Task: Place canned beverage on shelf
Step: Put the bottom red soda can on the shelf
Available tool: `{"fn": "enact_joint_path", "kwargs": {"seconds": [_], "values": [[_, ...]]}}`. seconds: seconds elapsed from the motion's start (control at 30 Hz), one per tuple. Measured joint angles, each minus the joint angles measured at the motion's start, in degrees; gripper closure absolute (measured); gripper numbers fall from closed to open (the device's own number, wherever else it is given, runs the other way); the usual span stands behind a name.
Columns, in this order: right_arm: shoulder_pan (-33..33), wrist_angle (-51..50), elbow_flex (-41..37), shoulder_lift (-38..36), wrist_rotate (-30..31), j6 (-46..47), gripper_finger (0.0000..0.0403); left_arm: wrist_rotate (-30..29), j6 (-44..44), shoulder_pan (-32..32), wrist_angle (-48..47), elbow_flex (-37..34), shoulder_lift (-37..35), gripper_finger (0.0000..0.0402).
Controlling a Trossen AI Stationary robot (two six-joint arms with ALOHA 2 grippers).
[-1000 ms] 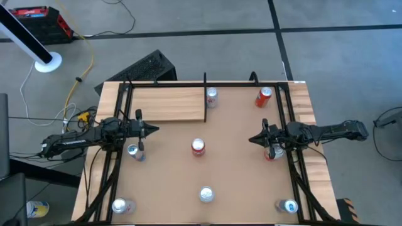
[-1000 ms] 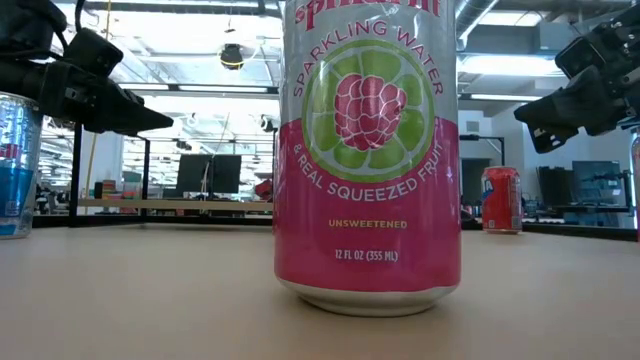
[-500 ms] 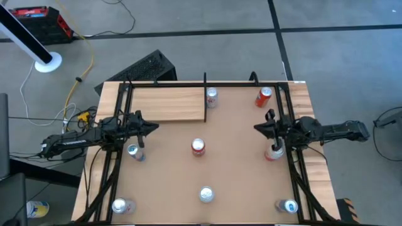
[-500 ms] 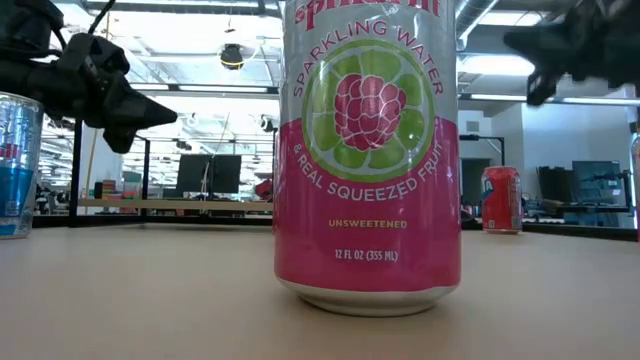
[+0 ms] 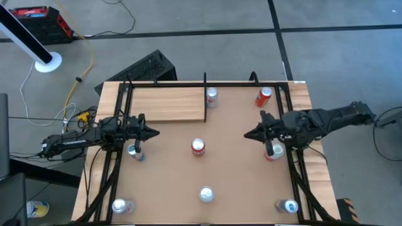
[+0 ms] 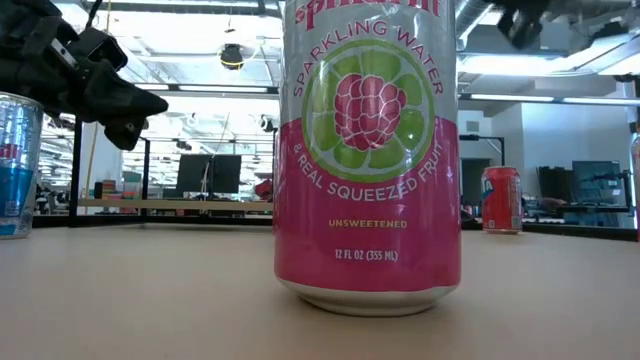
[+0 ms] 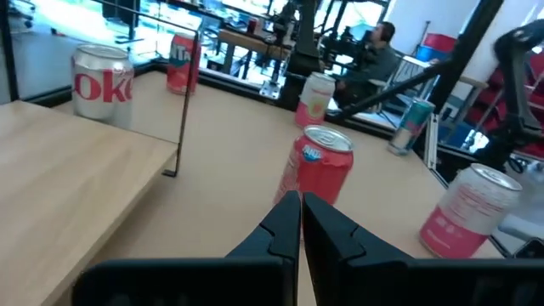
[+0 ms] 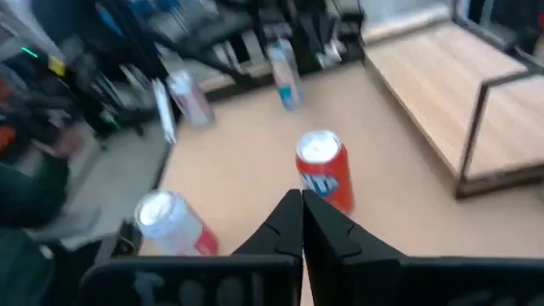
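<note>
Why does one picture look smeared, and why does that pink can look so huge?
Right wrist view: everything is streaked with motion blur, even the red can. Low view: the pink can stands right at the lens and overfills the frame, while bright ceiling lights wash out the room behind. High view: sharp, evenly lit.

Closed right claw (image 8: 302,223); red can (image 8: 324,171) beyond
</note>
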Motion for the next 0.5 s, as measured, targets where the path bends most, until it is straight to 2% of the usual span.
{"fn": "enact_joint_path", "kwargs": {"seconds": [0.13,0.23,0.37,0.5], "values": [[1.4,-8.4,13.1,10.9,1.0,-2.9,0.0383,-3.3,-0.7,0.0,0.0,0.0,0.0,0.0402],[1.0,-7.9,20.4,17.4,1.0,-7.0,0.0361,-3.3,-0.7,0.0,-0.9,-0.1,0.0,0.0402],[-0.5,-7.7,27.5,25.5,1.0,-11.3,0.0330,-1.8,0.5,0.0,-1.3,-0.1,0.0,0.0402],[-2.5,-5.6,31.0,33.0,1.0,-15.9,0.0305,-1.9,3.1,0.0,-1.3,-0.1,0.0,0.0402]]}}
